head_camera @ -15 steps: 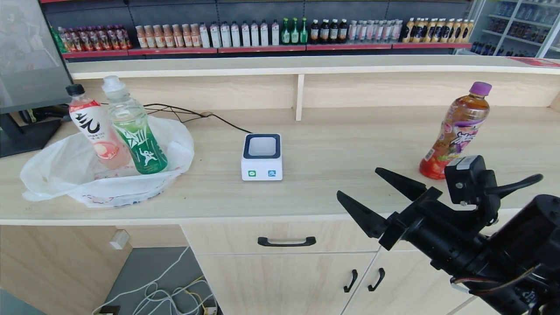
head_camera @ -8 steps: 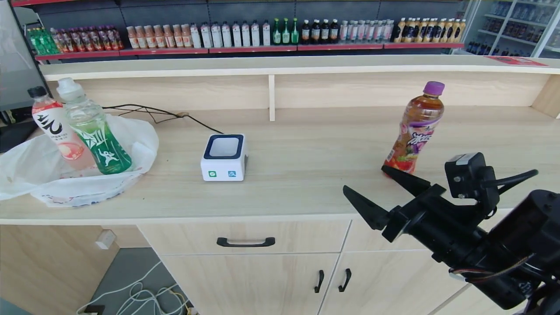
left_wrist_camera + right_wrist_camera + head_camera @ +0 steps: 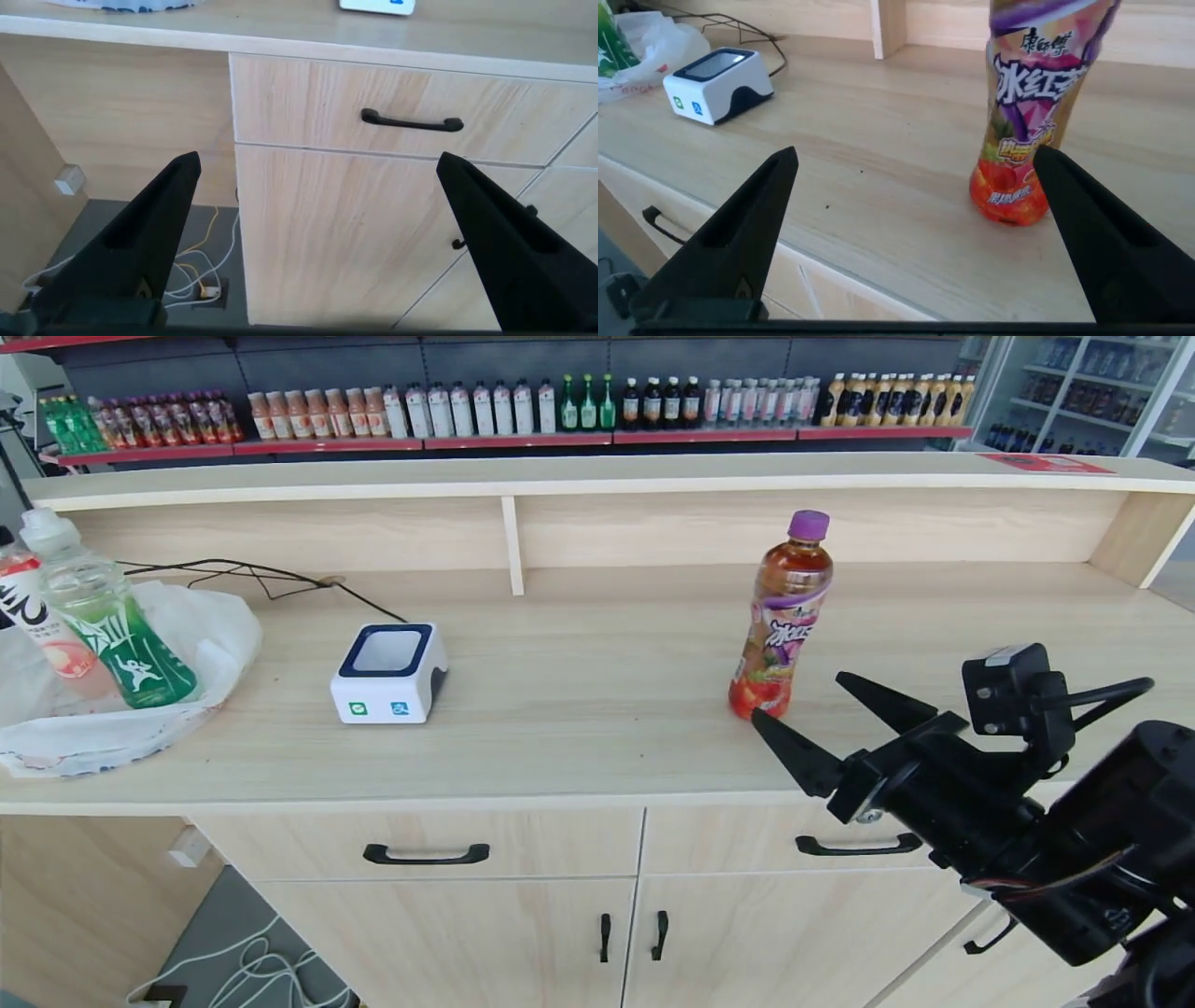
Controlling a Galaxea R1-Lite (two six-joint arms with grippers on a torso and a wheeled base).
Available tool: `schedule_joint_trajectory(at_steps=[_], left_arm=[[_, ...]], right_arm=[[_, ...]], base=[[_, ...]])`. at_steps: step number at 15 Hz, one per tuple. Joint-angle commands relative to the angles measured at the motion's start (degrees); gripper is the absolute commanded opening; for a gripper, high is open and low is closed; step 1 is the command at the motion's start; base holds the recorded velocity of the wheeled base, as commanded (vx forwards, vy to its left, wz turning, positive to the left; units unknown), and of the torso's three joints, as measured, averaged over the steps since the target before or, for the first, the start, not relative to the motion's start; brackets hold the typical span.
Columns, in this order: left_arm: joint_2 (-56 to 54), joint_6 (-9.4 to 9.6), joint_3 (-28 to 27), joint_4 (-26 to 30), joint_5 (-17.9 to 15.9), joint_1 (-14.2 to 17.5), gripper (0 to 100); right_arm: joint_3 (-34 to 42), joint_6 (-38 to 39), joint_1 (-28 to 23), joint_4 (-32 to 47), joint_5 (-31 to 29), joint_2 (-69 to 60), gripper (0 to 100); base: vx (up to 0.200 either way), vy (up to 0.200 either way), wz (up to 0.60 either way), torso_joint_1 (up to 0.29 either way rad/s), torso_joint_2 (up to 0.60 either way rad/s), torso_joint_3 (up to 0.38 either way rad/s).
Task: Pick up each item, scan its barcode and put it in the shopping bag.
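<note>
The tea bottle (image 3: 782,616) stands upright near the bench's (image 3: 579,737) front edge, right of centre, with open wood between it and the scanner (image 3: 387,660); the right arm's fingers (image 3: 789,753) are spread apart at that edge near its base, and the left arm's fingers (image 3: 140,243) are apart in front of it, facing a drawer (image 3: 308,93).

The right arm (image 3: 1055,859) lies in the lower right of the head view. Its black forearm slants up and leftward, and the wrist camera (image 3: 1013,695) sits on top just behind the right gripper (image 3: 798,698). That gripper's two pointed black fingers (image 3: 794,754) are spread wide and grip nothing. The left gripper (image 3: 318,159) is likewise spread wide and empty, its tips level with each other; it seems to be held above bench height and aimed forward, though the arm's bend cannot be told.
</note>
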Motion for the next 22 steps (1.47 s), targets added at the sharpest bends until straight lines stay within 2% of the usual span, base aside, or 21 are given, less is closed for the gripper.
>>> schedule_joint_trajectory(at_steps=[1,3,5,8,10,17,22], left_arm=[[0.0,-0.01,0.0,0.0,0.0,0.0,100],[0.0,0.43,0.0,-0.1,-0.1,0.0,100],[0.0,0.60,0.0,-0.1,-0.1,0.0,100],[0.0,0.60,0.0,-0.1,-0.1,0.0,100],[0.0,0.60,0.0,-0.1,-0.1,0.0,100],[0.0,0.60,0.0,-0.1,-0.1,0.0,100],[0.0,0.60,0.0,-0.1,-0.1,0.0,100]], right_arm=[[-0.4,-0.7,-0.5,-0.1,0.0,0.2,100],[-0.9,-0.9,-1.1,-0.1,-0.3,0.7,100],[-4.8,-1.6,-1.1,-0.1,-0.8,2.2,100],[-8.5,-2.2,0.0,-0.1,-4.9,5.2,100],[-11.7,-2.0,0.5,-0.1,-5.0,6.1,100],[-13.1,-1.8,-1.1,-0.1,-4.8,9.2,100],[-18.6,-2.8,-1.4,-0.1,-5.1,14.6,100]], base=[[0.000,0.000,0.00,0.000,0.00,0.000],[0.000,0.000,0.00,0.000,0.00,0.000],[0.000,0.000,0.00,0.000,0.00,0.000],[0.000,0.000,0.00,0.000,0.00,0.000],[0.000,0.000,0.00,0.000,0.00,0.000],[0.000,0.000,0.00,0.000,0.00,0.000],[0.000,0.000,0.00,0.000,0.00,0.000]])
